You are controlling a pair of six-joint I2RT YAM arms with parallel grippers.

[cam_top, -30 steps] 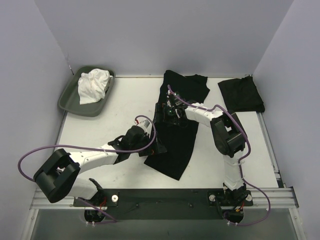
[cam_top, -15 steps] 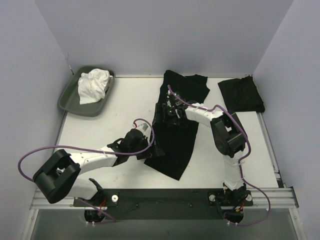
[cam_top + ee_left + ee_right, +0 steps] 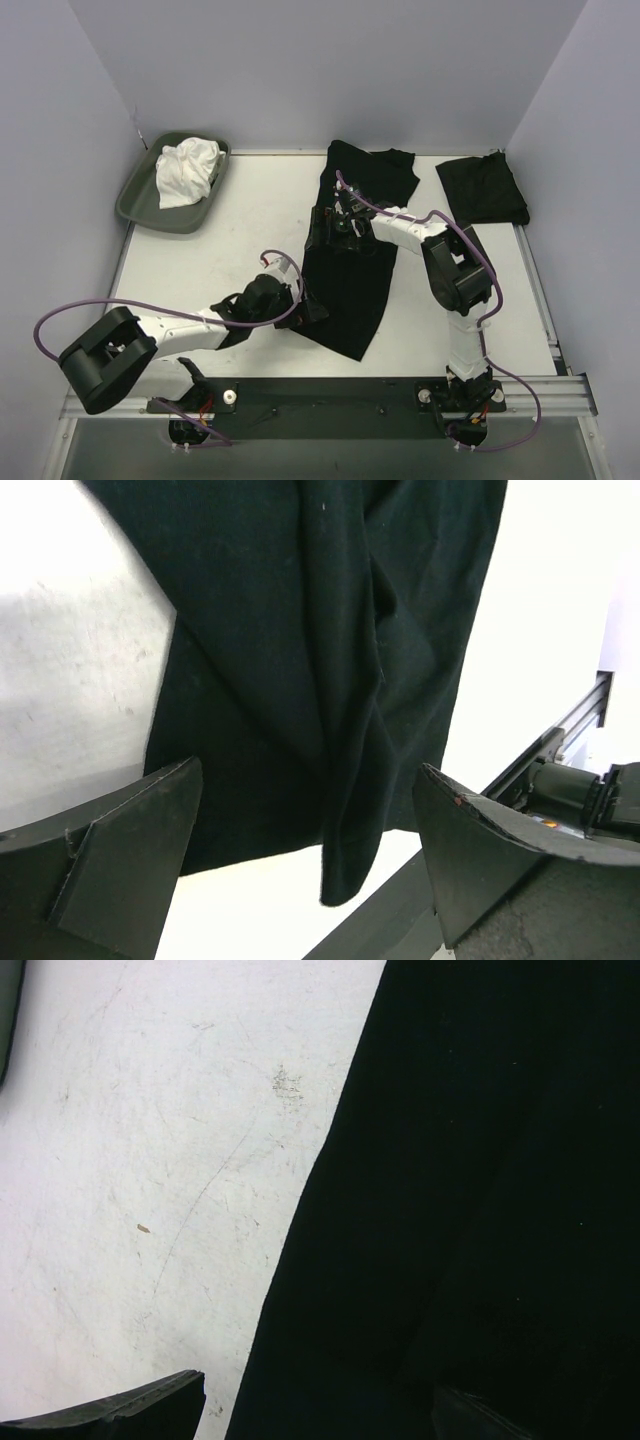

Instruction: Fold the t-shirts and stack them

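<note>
Two shirts: long t-shirt, folded t-shirt | one tray | left end effector, right end effector both gaping

On the table, a tray sits far left with a cloth in it; a long shirt lies centre, a folded shirt far right.

Plain black: centre shirt, right shirt. Tray grey-green; cloth in it white. Table white, faintly scuffed. Arms white and black.
</note>
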